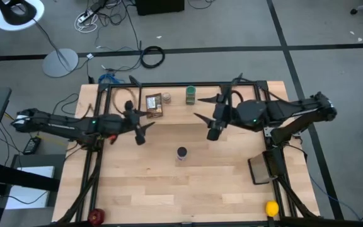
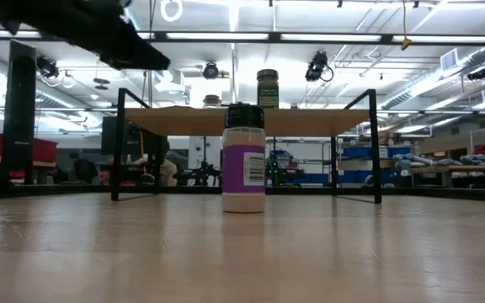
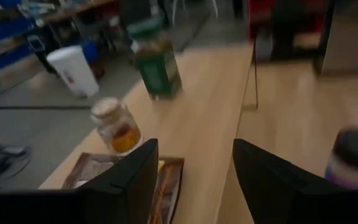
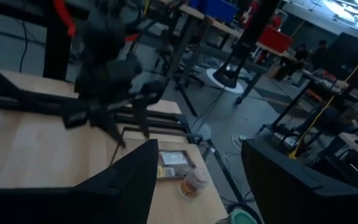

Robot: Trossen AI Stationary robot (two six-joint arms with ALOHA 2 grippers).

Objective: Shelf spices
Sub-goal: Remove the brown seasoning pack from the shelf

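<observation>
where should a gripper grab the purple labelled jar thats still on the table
Grip the purple-labelled jar across its round body, just under the dark lid, coming straight down from above. It stands upright and alone on the bare tabletop, in front of the shelf, so nothing crowds it. Both the left gripper and the right gripper hover open nearby; either could likely reach.

Purple label with a white barcode patch, black lid, cream contents on the jar (image 2: 243, 158) alone on the pale wood tabletop (image 1: 169, 189); beyond the left gripper (image 3: 194, 180)'s black fingers, a dark green jar (image 3: 156, 59) with green lid, a tiny clear jar (image 3: 115, 126) of orange, pale-capped, and a brown-orange packet (image 3: 126, 177); light wooden shelf (image 2: 247, 120) on black legs; yellow ball (image 1: 271, 208).
</observation>
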